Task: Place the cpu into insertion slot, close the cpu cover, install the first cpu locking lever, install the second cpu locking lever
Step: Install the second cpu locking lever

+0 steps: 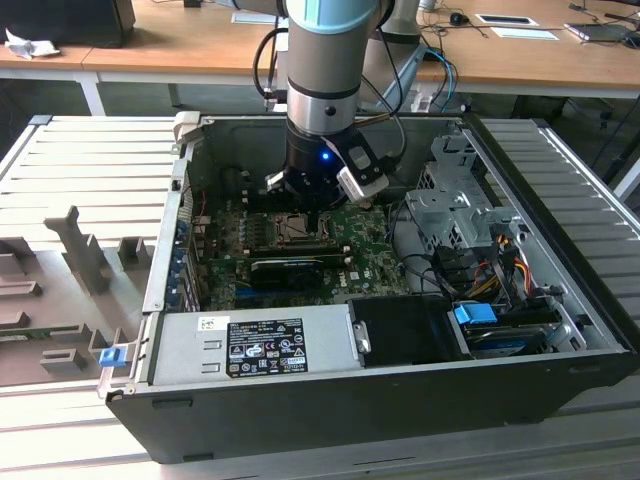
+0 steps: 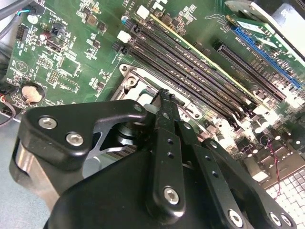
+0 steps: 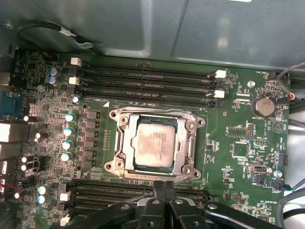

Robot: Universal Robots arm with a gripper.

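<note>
A long light-brown wooden desk [image 1: 180,50] with white legs runs along the back of the room in the exterior view. On it, at the exterior view's left, sit a black box [image 1: 70,20] and a crumpled white cloth [image 1: 25,43]. At the exterior view's right, flat white papers [image 1: 515,25] lie on the desk. In front is a grey ribbed metal surface [image 1: 90,165] with grey upright holders [image 1: 85,250]. The light is bright and even.

The cpu [image 3: 153,144] lay in the slot [image 3: 125,143] under the closed cover [image 3: 187,149], mid-board [image 3: 233,143], gripper [image 3: 165,187] at its edge.
</note>
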